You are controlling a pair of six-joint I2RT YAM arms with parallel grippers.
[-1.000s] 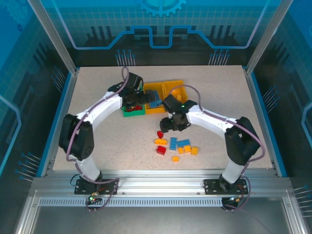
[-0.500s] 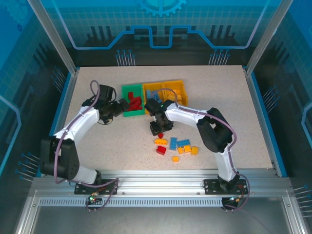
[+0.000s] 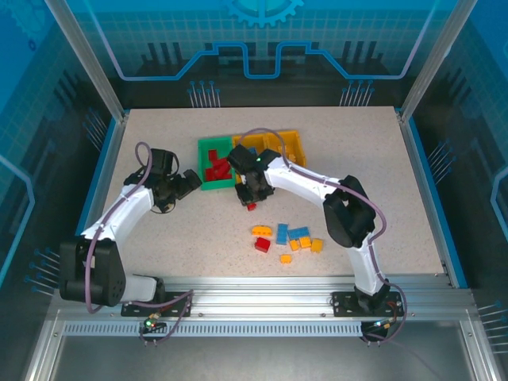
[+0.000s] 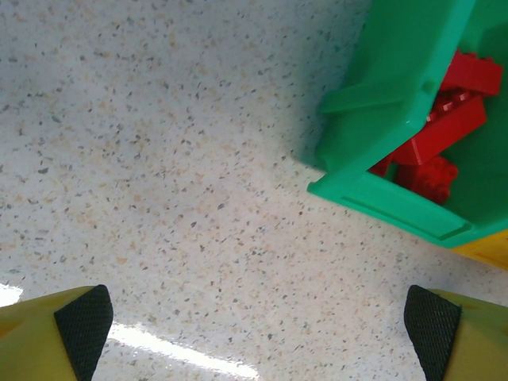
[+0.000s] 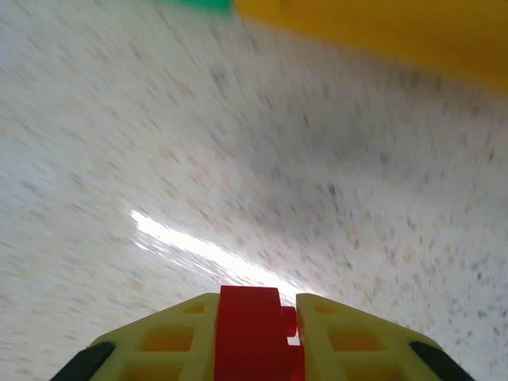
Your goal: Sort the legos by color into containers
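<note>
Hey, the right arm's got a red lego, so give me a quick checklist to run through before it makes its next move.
1. Grip: right gripper shut on the red brick, with a finger on each side. Ok.
2. Target colour: the green bin has red bricks in it. Ok.
3. Position: the right gripper is over the bare table off the bin's near right corner, not above the bin. Not ok.
4. Room in the bin: bare green floor shows beside the bricks. Ok.
5. Left gripper: open, outside the bin's left wall. Ok.
6. Clearance over the bin's rim: cannot tell.
</note>
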